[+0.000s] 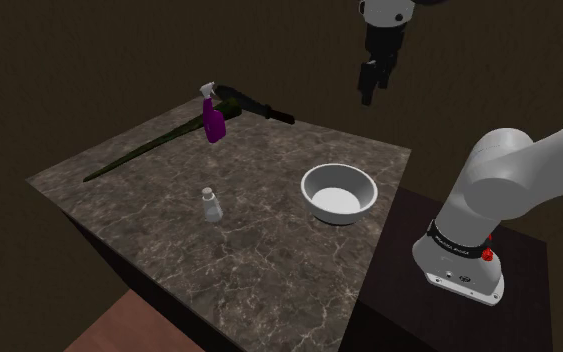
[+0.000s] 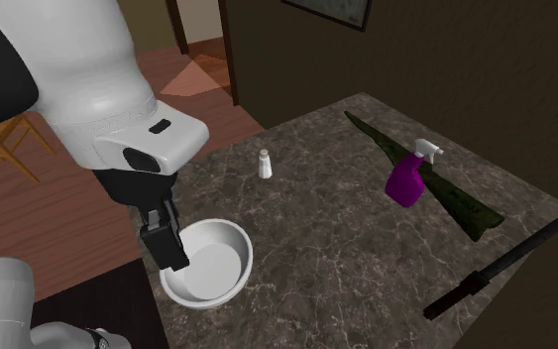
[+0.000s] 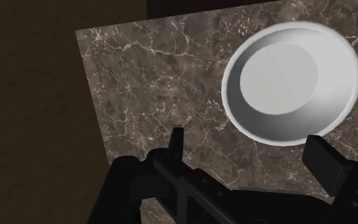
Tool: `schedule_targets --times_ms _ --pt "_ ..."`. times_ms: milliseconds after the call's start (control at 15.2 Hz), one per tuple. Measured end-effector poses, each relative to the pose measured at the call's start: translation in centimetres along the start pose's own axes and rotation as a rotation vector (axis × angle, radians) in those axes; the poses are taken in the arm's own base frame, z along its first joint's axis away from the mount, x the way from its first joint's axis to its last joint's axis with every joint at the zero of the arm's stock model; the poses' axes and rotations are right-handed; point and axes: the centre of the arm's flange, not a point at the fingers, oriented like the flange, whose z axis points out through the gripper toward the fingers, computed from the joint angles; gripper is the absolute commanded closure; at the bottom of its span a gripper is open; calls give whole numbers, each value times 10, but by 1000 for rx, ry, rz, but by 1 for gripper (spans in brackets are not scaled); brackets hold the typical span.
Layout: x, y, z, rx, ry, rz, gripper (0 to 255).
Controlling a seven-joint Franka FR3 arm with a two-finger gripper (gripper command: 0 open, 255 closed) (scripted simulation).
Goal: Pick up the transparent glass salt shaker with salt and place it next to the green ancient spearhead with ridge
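The jaws are seen standing apart in the wrist view, with nothing between them; beneath them lie the dark marbled table and a white bowl. In the shoulder view the jaws are held high above the table, up beyond the bowl, at the end of the white arm.

The salt shaker, small, pale and capped, is found upright on the table, alone, to the shoulder view's left of the bowl and apart from it. In the second exterior view the salt shaker is seen beyond the bowl, on the open marbled top.

The green spearhead, long and narrow, is laid flat along the table's far side, well apart from the shaker. A purple spray bottle with a white head is set at the spearhead's wider end; in the second exterior view the bottle overlaps the spearhead, though whether it rests on it cannot be told. A black bar is laid near the table's edge beside the spearhead's broad end.
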Motion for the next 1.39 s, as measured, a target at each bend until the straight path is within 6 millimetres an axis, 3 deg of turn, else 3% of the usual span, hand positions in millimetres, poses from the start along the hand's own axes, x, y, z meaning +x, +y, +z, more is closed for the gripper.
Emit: schedule_targets --times_ms 132,330,1056,1386 --pt "2 -5 1 1 2 3 0" --pt "11 -31 17 5 15 21 0" --pt "67 -144 76 25 70 100 0" --pt "102 -192 96 34 96 136 0"
